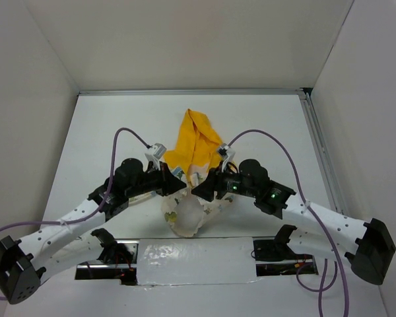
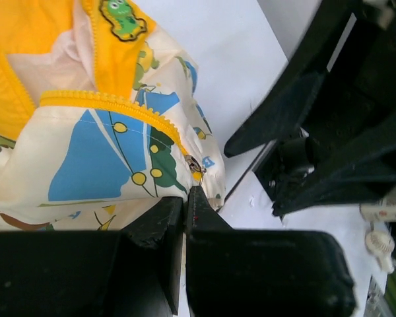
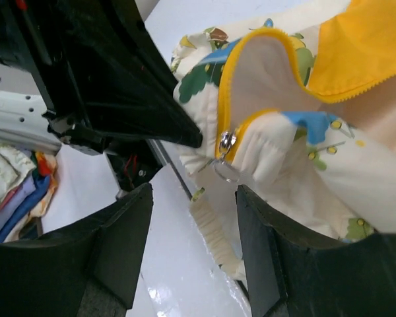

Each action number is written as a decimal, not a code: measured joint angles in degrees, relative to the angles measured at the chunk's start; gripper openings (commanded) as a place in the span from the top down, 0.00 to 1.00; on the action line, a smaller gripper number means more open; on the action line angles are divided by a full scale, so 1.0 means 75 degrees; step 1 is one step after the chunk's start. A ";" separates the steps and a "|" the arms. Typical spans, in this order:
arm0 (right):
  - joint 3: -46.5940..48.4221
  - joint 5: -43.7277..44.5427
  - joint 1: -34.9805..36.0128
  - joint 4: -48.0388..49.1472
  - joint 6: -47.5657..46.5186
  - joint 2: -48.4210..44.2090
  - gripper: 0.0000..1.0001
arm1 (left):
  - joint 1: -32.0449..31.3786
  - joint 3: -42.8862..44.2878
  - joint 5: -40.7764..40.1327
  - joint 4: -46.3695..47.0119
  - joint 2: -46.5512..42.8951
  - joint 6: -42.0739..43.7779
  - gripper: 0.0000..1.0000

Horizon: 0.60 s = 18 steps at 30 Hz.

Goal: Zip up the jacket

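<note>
The jacket (image 1: 187, 216) lies bunched between my two grippers, cream with cartoon prints, its yellow hood (image 1: 197, 139) stretched toward the back. My left gripper (image 2: 188, 195) is shut on the jacket's bottom edge, just below the zipper slider (image 2: 195, 164) and the yellow zipper teeth (image 2: 112, 104). My right gripper (image 3: 195, 205) is open. The metal slider with its ring pull (image 3: 226, 157) hangs just ahead of the gap between its fingers (image 3: 264, 228), touching neither. The left gripper's black finger (image 3: 138, 99) reaches in beside the slider. In the top view both grippers (image 1: 193, 188) meet over the jacket.
A white taped strip (image 1: 191, 261) covers the table's near edge between the arm bases. White walls enclose the table, with a metal rail (image 1: 320, 152) along the right side. Folded clothes (image 3: 13, 191) lie off the table's edge.
</note>
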 measured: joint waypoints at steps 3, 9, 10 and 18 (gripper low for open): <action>0.0035 0.0924 0.0516 -0.0364 -0.0085 -0.0169 0.37 | 0.0000 0.0370 -0.0449 -0.0399 0.0207 -0.0300 1.00; 0.0766 0.3351 0.1641 -0.1457 -0.0606 0.0414 0.37 | 0.0000 0.1288 -0.1090 -0.1358 0.0886 -0.0903 1.00; 0.0950 0.3777 0.1760 -0.1582 -0.0679 0.0600 0.37 | 0.0000 0.1376 -0.1134 -0.1469 0.0959 -0.0970 1.00; 0.1862 0.6111 0.2349 -0.2311 -0.1207 0.1641 0.37 | 0.0000 0.1670 -0.1274 -0.1988 0.1204 -0.1221 1.00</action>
